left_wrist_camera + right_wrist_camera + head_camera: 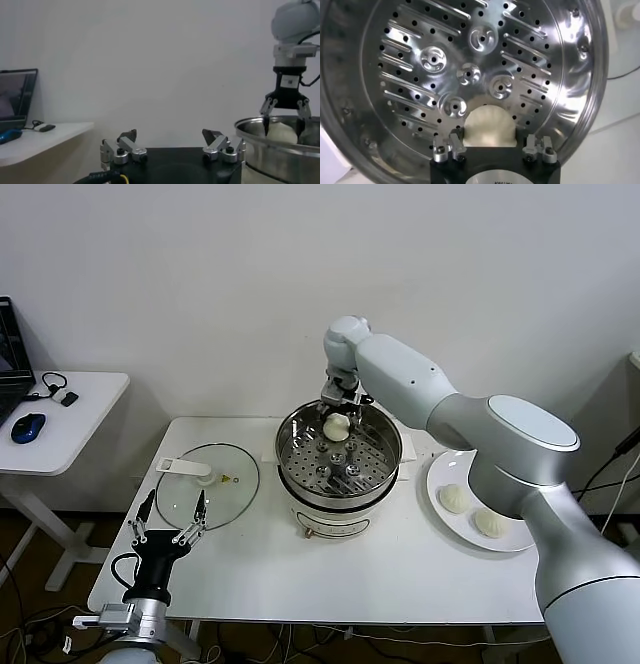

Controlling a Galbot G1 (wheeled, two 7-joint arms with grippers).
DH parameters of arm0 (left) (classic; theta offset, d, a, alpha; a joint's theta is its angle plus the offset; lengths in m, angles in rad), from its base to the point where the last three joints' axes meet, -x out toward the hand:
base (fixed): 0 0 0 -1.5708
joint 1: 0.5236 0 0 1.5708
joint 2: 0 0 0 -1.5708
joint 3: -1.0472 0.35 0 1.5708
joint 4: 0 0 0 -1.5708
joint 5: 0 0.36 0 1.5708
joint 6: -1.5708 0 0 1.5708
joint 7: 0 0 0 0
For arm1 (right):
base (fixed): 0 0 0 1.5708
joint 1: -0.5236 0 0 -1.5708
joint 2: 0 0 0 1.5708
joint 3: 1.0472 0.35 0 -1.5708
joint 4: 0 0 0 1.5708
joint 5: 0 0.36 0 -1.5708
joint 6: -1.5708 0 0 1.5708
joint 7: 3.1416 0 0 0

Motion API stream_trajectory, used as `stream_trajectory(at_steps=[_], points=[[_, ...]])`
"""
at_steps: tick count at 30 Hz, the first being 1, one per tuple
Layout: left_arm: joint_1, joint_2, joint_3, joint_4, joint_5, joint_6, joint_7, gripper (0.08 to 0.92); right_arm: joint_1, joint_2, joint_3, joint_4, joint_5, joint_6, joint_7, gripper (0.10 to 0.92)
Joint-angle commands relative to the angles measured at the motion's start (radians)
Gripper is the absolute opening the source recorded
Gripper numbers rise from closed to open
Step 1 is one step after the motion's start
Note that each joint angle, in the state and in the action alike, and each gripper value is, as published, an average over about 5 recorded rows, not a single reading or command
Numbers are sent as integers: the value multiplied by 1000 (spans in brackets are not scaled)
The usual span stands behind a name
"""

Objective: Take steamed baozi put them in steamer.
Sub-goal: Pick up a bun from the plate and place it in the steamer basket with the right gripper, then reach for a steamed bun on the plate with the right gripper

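Head view shows the right gripper [340,409] reaching over the far rim of the steamer [385,467], its fingers spread on either side of a bun [336,427] that sits low on the holed tray at the far side of the pot. Whether the pads still press the dough I cannot tell; from the wrist view the bun [489,127] fills the gap between the fingers, so I read it as held or just being let go. Two more buns [472,511] lie on a white plate [440,484] to the right of the steamer. A glass lid [235,489] lies to the steamer's left, and the left gripper [168,524] waits in front of it, fingers open and empty.

Soft dough may stick to a pad and lift with the gripper when it rises, tipping or rolling the bun. A finger could also clip the rim.
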Motion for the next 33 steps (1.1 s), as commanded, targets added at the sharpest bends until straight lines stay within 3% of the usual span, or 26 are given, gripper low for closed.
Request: stream_trajectory(at_steps=[1, 4, 12, 22, 33], points=[[3, 1, 0, 2, -4, 0, 0, 823, -27, 22, 52, -34, -86, 25, 9, 678], [3, 0, -1, 2, -3, 0, 0, 823, -29, 18, 55, -29, -84, 25, 11, 684], [1, -1, -1, 1, -2, 2, 0, 823, -18, -6, 24, -2, 4, 9, -6, 815], [-2, -4, 1, 5, 2, 1, 0, 823, 82, -142, -91, 214, 252, -83, -45, 823], [-2, -7, 14, 2, 10, 1, 0, 823, 254, -408, -197, 435, 526, -245, -61, 823]])
